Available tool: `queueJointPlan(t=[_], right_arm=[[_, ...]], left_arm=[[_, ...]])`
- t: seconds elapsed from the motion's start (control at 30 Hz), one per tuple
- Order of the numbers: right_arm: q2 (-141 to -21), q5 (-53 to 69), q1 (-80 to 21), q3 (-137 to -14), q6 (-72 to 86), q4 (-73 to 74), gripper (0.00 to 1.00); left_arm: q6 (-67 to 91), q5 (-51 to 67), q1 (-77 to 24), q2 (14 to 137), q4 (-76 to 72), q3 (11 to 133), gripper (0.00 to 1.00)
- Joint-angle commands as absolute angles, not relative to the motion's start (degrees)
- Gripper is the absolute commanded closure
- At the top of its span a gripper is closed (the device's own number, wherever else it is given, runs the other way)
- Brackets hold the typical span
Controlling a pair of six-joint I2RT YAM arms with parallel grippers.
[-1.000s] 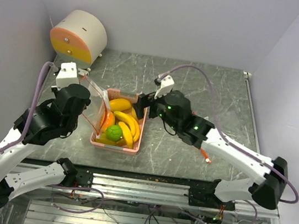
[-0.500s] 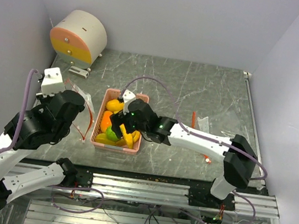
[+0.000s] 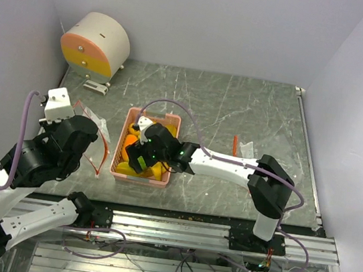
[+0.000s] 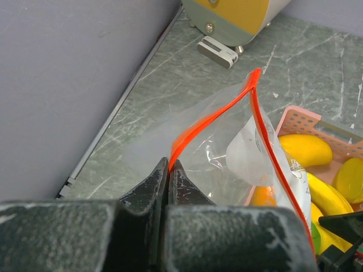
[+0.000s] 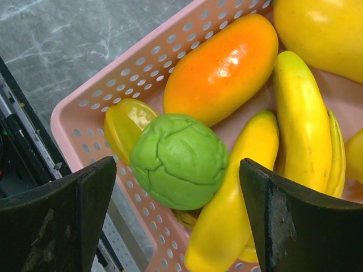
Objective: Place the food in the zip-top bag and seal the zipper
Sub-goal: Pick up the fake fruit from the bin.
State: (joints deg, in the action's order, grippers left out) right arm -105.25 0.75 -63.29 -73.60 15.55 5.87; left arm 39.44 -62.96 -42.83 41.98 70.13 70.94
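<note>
Grey surface point(image 3: 240, 104) lies under your arms. Your left hand point(image 4: 169, 170) pinches the zipper point(image 4: 210, 116) of the zip-top bag point(image 4: 227, 141), held up just beside the pink basket point(image 5: 85, 107). Your right hand point(image 5: 177, 192) is spread wide over the green ball point(image 5: 178, 161), which sits with the bananas point(image 5: 303, 124) in that basket.

Grey table point(image 3: 252, 112) — pink basket point(image 3: 139, 179), drum point(image 3: 98, 43)

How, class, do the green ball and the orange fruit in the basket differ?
Shape: the green ball is round; the orange fruit is long and oval. Surface: the green ball is wrinkled and matte; the orange fruit is smooth and glossy. Place: the green ball shows between the right gripper's open fingers; the orange fruit lies beyond them. Both lie in the pink basket.
</note>
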Motion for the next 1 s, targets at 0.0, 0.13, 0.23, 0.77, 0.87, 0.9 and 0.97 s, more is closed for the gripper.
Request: queueJointPlan(t=[0.0, 0.13, 0.23, 0.77, 0.87, 0.9, 0.97], right_arm=[[-107.15, 1.07, -63.67, -75.85, 14.7, 4.16, 0.11], [-108.63, 0.92, -63.74, -76.23, 14.76, 4.27, 0.24], [-108.68, -0.24, -63.76, -76.16, 14.85, 4.69, 0.48], [-86.68, 1.26, -63.47, -71.12, 11.79, 0.27, 0.83], [-82.9, 7.87, -63.47, -69.7, 11.64, -2.79, 0.83], [-81.61, 10.98, -63.47, -69.17, 11.83, -4.96, 0.83], [-80.33, 15.28, -63.46, -68.0, 12.14, -8.26, 0.83]], left_arm=[[39.54, -63.08, -42.56, 41.85, 69.58, 70.23, 0.93], [39.63, -62.88, -42.62, 41.95, 69.7, 69.83, 0.93], [39.64, -62.85, -42.54, 41.77, 69.53, 69.61, 0.93], [38.4, -58.5, -42.6, 42.61, 63.43, 67.17, 0.93], [38.02, -56.7, -42.6, 43.18, 61.35, 66.37, 0.93], [37.93, -55.96, -42.6, 43.56, 60.84, 66.36, 0.93], [37.97, -54.87, -42.55, 44.27, 59.85, 66.36, 0.93]])
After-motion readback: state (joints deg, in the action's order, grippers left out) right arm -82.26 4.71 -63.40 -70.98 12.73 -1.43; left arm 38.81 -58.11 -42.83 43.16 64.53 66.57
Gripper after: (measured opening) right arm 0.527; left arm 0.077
